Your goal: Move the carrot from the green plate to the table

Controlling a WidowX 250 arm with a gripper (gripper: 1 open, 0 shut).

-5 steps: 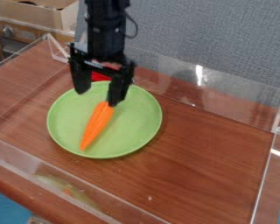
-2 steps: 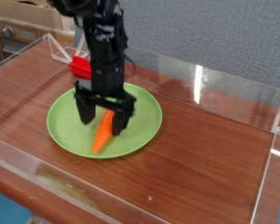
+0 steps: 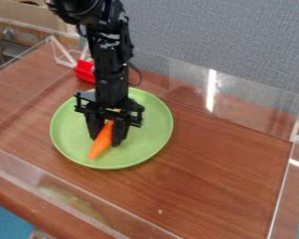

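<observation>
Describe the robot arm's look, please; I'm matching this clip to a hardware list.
The arm is black throughout, built of slim, boxy segments with a bulkier joint near the top. Its gripper is also black: a crossbar carrying two narrow jaws. A black cable loops off one side; no labels or markings are clear at this resolution.

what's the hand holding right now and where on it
The hand is shut on the carrot at its upper, thick end, on the green plate.

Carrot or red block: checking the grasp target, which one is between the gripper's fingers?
The carrot, orange, on the green plate; the gripper is shut on it. The red block sits behind, untouched.
</observation>
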